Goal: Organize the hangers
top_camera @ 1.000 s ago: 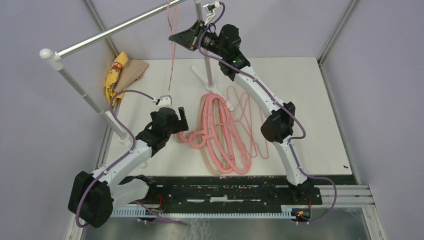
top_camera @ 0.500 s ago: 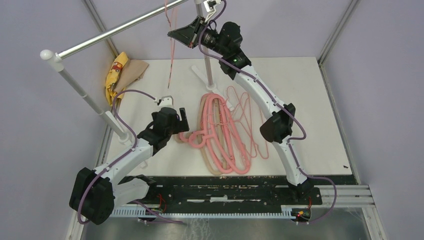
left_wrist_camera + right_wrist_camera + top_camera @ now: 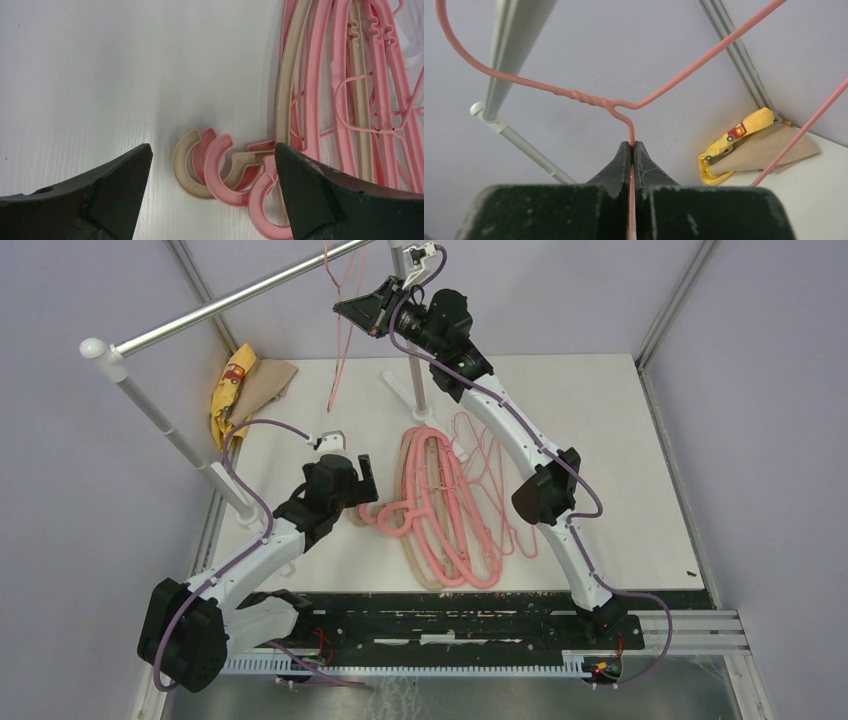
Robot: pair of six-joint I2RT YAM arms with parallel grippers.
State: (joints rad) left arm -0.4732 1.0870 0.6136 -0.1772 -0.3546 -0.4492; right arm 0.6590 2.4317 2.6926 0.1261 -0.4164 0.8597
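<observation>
The right gripper (image 3: 631,146), jaws clenched on a thin pink wire hanger (image 3: 586,98) below its twisted neck, holds it up near the rail (image 3: 240,297), likely for hooking, while the left gripper (image 3: 212,150) hovers with jaws released above the hooks of the hangers (image 3: 445,510) piled on the tabletop (image 3: 620,460).

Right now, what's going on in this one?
The right gripper is shut on a thin pink wire hanger, holding it up at the silver rail; whether its hook is over the rail is unclear. The left gripper hovers open above the hooks of the plastic hangers piled on the table, pink ones and a beige one.
</observation>
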